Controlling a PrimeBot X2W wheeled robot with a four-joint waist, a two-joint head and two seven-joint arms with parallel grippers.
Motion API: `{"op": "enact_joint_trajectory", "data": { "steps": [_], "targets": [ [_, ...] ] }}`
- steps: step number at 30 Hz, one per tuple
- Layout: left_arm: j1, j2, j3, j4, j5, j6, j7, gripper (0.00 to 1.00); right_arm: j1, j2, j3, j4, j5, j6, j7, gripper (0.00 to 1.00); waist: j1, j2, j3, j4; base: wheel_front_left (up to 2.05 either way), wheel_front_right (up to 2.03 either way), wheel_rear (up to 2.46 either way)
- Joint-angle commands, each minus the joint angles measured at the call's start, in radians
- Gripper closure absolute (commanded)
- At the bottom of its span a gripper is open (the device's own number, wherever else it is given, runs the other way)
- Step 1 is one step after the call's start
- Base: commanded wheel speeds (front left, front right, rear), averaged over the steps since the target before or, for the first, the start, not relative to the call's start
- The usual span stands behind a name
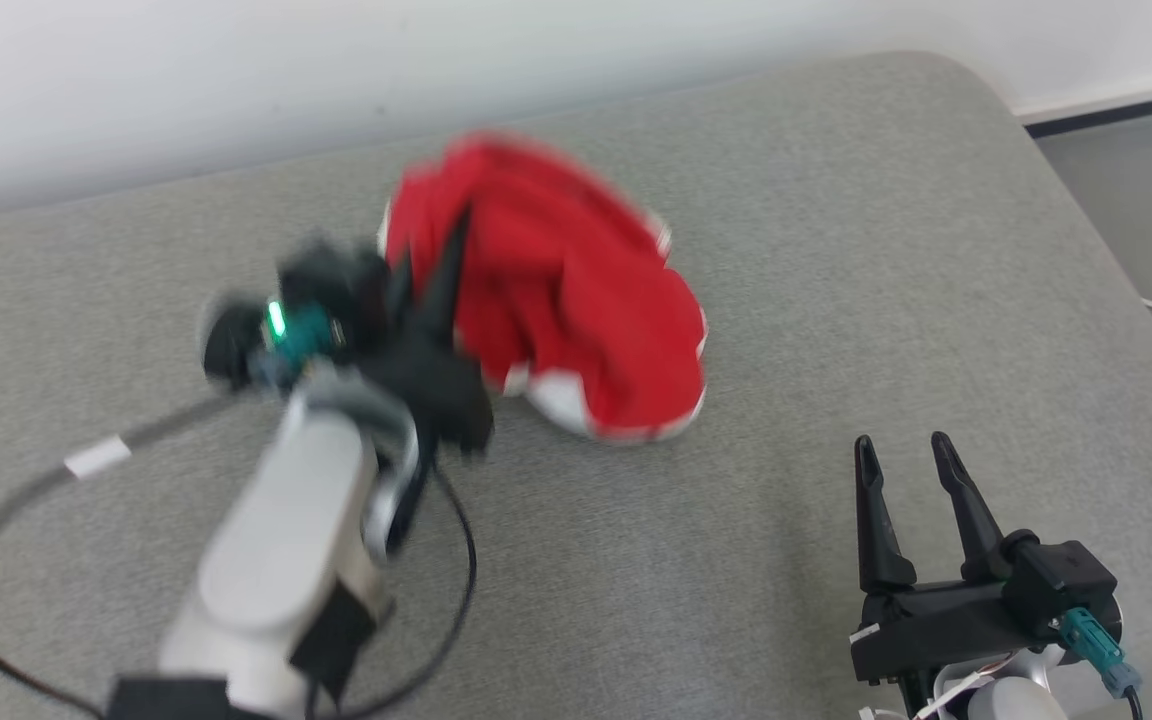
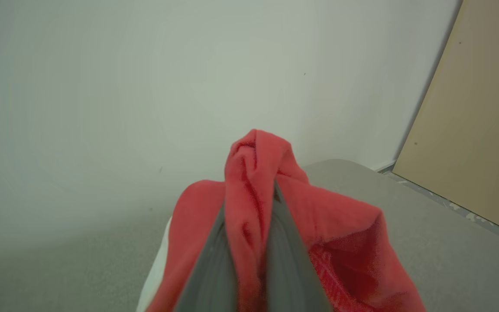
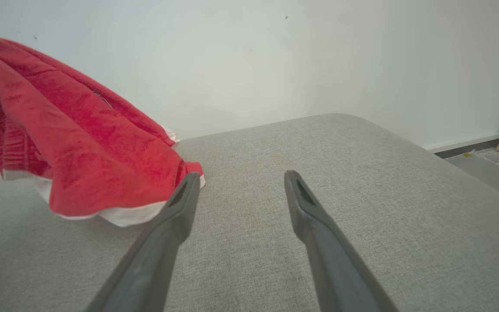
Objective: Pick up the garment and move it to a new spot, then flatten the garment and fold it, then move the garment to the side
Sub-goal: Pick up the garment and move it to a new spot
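The left gripper (image 1: 431, 250) is clamped on a bunched fold of the red terry-cloth garment with white hem (image 1: 576, 300). The garment hangs from that pinch, and its lower hem appears to rest on the grey fabric-covered surface (image 1: 836, 250). Its long axis slopes from the pinch toward the right gripper (image 1: 901, 440), which stands spread and empty, with the garment forward and to its left. The left arm is nearer. No brand or writing is legible.
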Motion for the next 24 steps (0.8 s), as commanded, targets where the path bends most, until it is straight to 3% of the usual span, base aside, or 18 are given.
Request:
{"op": "enact_joint_trajectory", "data": {
  "steps": [1, 5, 6, 7, 8, 13, 19, 24],
  "targets": [
    [0.042, -0.007, -0.004, 0.018, -0.013, 0.005, -0.009, 1.00, -0.007, 0.004, 0.004, -0.001, 0.008, -0.002, -0.001, 0.00, 0.0001, 0.0000, 0.006, -0.026, 0.00, 0.00, 0.00],
    [0.166, -0.024, -0.040, 0.137, -0.028, 0.002, -0.034, 1.00, -0.019, 0.004, 0.015, -0.006, -0.002, -0.002, -0.001, 0.00, 0.0001, 0.0000, 0.015, -0.034, 0.00, 0.00, 0.00],
    [0.176, -0.027, -0.052, 0.154, -0.029, -0.001, -0.042, 0.82, -0.020, 0.004, 0.013, -0.008, -0.007, -0.002, -0.001, 0.00, 0.0001, 0.0000, 0.014, -0.031, 0.00, 0.00, 0.00],
    [0.182, -0.031, -0.061, 0.165, -0.027, -0.004, -0.050, 0.07, -0.020, 0.004, 0.011, -0.009, -0.010, -0.002, -0.001, 0.00, 0.0001, 0.0000, 0.011, -0.026, 0.00, 0.00, 0.00],
    [0.184, -0.035, -0.070, 0.169, -0.027, -0.008, -0.057, 0.00, -0.018, 0.004, 0.008, -0.010, -0.014, -0.002, -0.001, 0.00, 0.0001, 0.0000, 0.006, -0.019, 0.00, 0.00, 0.00],
    [0.153, -0.043, -0.107, 0.115, -0.045, -0.017, -0.082, 0.00, 0.008, 0.004, -0.003, -0.011, -0.029, -0.002, 0.000, 0.00, 0.0001, 0.0000, -0.043, 0.033, 0.00, 0.00, 0.00],
    [0.152, -0.038, -0.082, -0.004, -0.044, 0.016, -0.086, 0.00, 0.047, 0.004, -0.019, -0.014, -0.032, -0.002, 0.000, 0.00, 0.0001, 0.0000, -0.114, 0.115, 0.00, 0.00, 0.00],
    [0.213, 0.041, -0.003, -0.077, -0.011, 0.066, -0.087, 0.00, 0.068, 0.004, -0.024, -0.019, -0.027, -0.002, -0.001, 0.00, 0.0001, 0.0000, -0.149, 0.179, 0.00, 0.00, 0.00]
  ]
}}
